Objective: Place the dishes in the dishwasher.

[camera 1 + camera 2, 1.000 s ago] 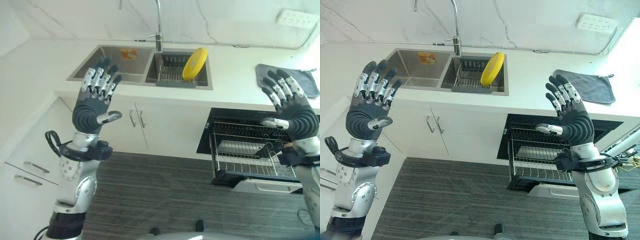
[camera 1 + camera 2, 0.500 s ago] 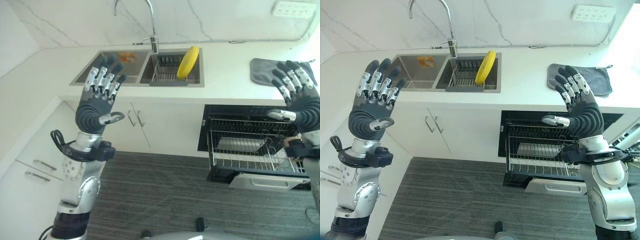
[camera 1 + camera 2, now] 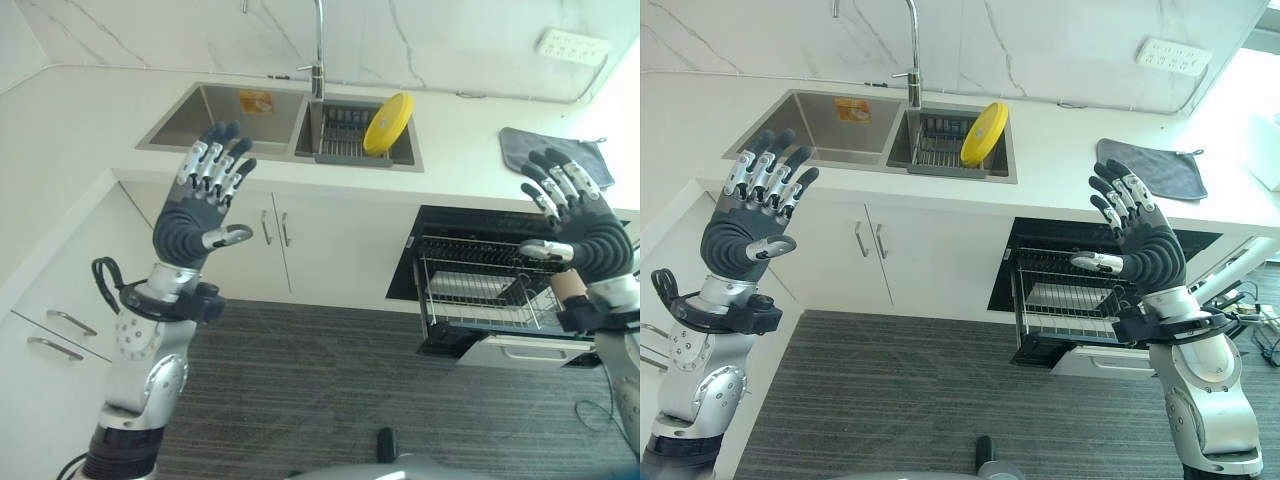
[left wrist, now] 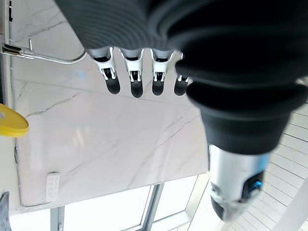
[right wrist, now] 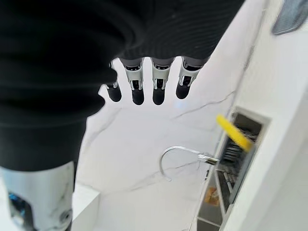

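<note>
Left hand: the left hand [image 3: 195,225] was raised in the air in front of the sink [image 3: 222,118], fingers straight and spread, thumb out to the side — it held nothing.
Right hand: the right hand [image 3: 1145,250] was raised the same way, well to the right of the sink and above the dishwasher rack [image 3: 1072,305]; fingers straight and fanned, palm empty.
Plate: the yellow plate [image 3: 388,125] stood on edge in the dish rack [image 3: 345,140] that sat in the sink's right basin, leaning back and to the right; its long axis ran from lower left up to upper right, and its face turned toward the faucet [image 3: 318,50].
Dishwasher: to the right of the sink, under the counter, the dishwasher [image 3: 500,290] was open with its wire rack pulled out over the floor; whether the rack held anything, I could not tell.
Wrist views: the left wrist view showed the plate's rim [image 4: 12,126] as a yellow sliver at the frame edge — the right wrist view showed the plate [image 5: 233,132] edge-on as a thin yellow bar beside the curved faucet.
Surface and room: white counter [image 3: 1060,165] around the sink, a grey cloth [image 3: 1150,168] lying on it well to the right, a wall socket [image 3: 1173,55] above that, marble-veined wall behind, white cabinets [image 3: 300,245] below the sink, dark striped floor [image 3: 910,400].
</note>
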